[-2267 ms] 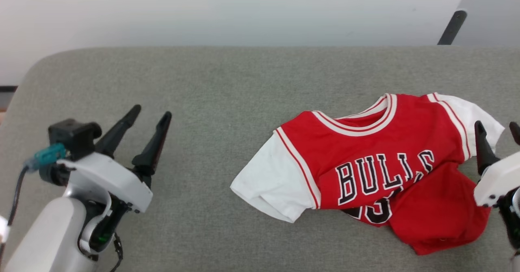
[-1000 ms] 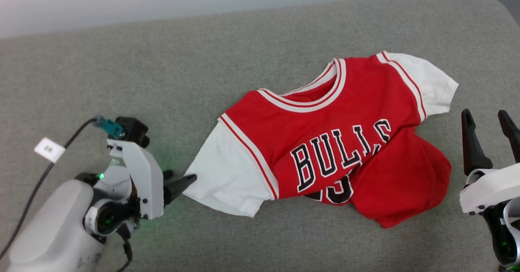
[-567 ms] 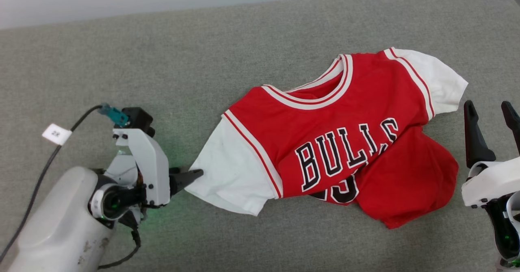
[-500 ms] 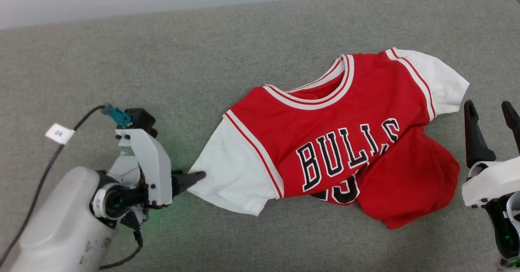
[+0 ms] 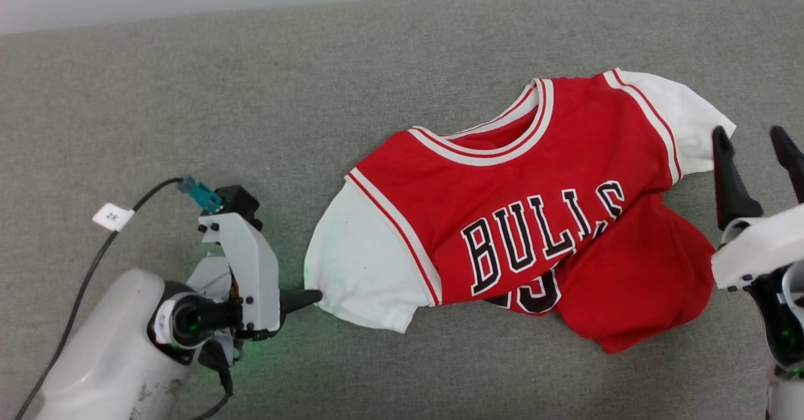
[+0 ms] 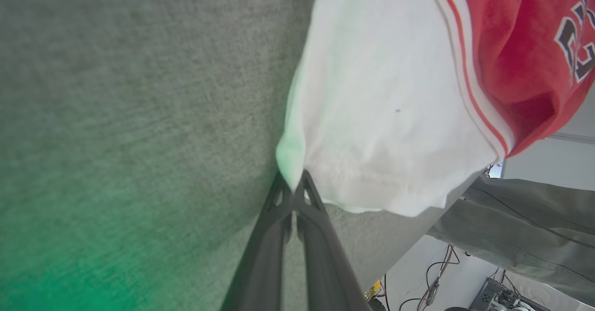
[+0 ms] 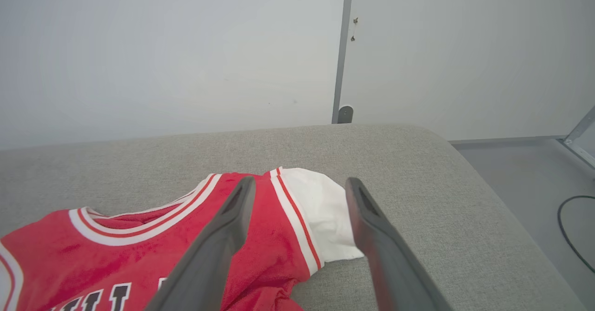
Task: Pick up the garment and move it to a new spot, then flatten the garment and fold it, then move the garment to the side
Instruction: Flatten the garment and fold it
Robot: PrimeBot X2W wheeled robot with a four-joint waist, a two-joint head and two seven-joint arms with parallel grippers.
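The garment (image 5: 515, 219), a red jersey with white sleeves, striped trim and black-and-white lettering, lies rumpled on the grey padded surface (image 5: 251, 93), its lower part bunched up on the right. My left gripper (image 5: 314, 296) is shut on the edge of the white left sleeve (image 6: 372, 115); in the left wrist view the fingertips of the gripper (image 6: 294, 185) pinch the sleeve's corner, lifted a little. My right gripper (image 5: 754, 140) stands open beside the right sleeve (image 5: 684, 115). In the right wrist view the gripper (image 7: 300, 185) has that sleeve (image 7: 320, 213) lying beyond its spread fingers, apart from them.
The grey surface stretches wide to the left and back of the jersey. A black cable with a white tag (image 5: 113, 217) trails from my left wrist. A pale wall (image 7: 186, 46) rises behind. Past the surface's right edge lie floor and a cable (image 7: 571, 227).
My left gripper has shut on the white left sleeve's edge, having been open and raised well away from it before. The right gripper has barely moved. The camera shifted slightly.
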